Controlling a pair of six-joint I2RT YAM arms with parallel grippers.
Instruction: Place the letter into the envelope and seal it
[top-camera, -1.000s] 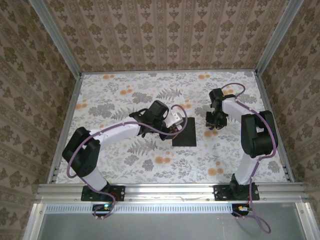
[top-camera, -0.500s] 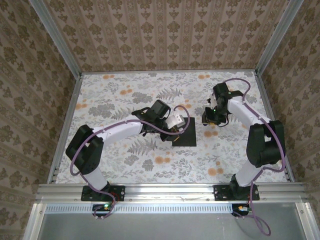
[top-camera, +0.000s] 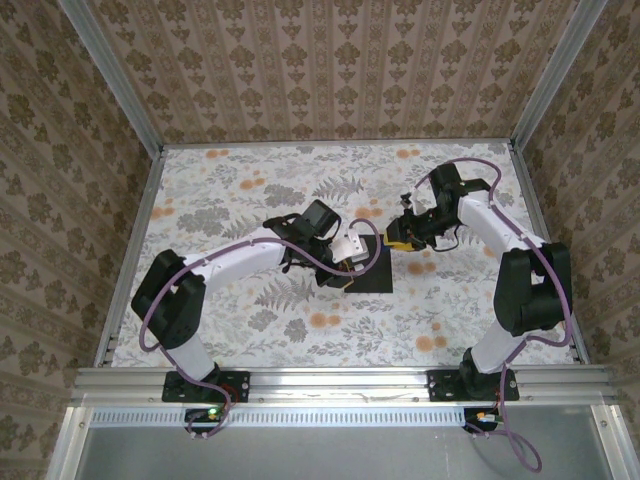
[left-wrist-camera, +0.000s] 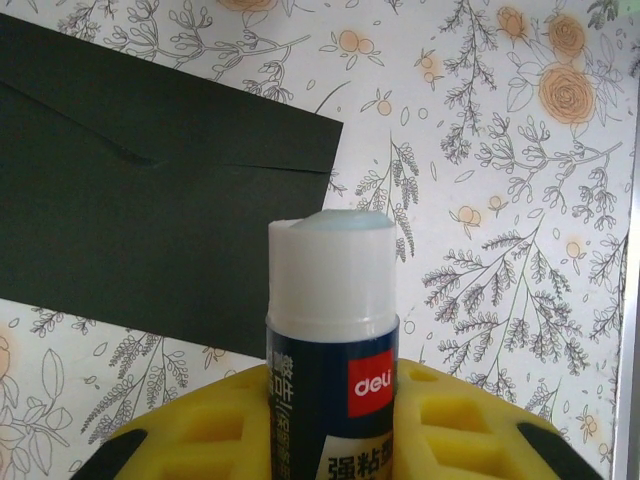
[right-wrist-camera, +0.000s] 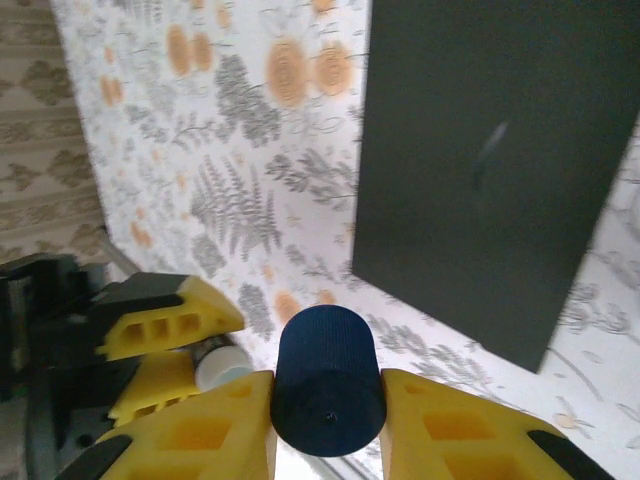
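- Pinches a glue stick (left-wrist-camera: 332, 300) by the barrel in the left claw (left-wrist-camera: 335, 415), white tip bare and pointing out over the desk (left-wrist-camera: 520, 200).
- Hangs, in the top view, over the left edge of the envelope (top-camera: 375, 272).
- Could smear glue on the desk or on the envelope's plain face rather than the flap, if brought down off line.
- Could also let the glue stick slide back between the foam pads if pressed hard on the paper.
- Lies flat and black on the desk between the two claws, seams up in the left wrist view.
- Cannot tell whether the flap lies open or folded down, nor whether the letter sits inside. Gluing an empty envelope shut would spoil the job.
- Pinches the dark blue cap (right-wrist-camera: 328, 395) in the right claw (right-wrist-camera: 328, 425), just beside the envelope's upper right corner in the top view.
- Could knock the left claw, or drop the cap onto wet glue, with both claws so near each other over the paper.
- Cuts off the envelope at the frame edge in both wrist views; blurs its surface in the right one.
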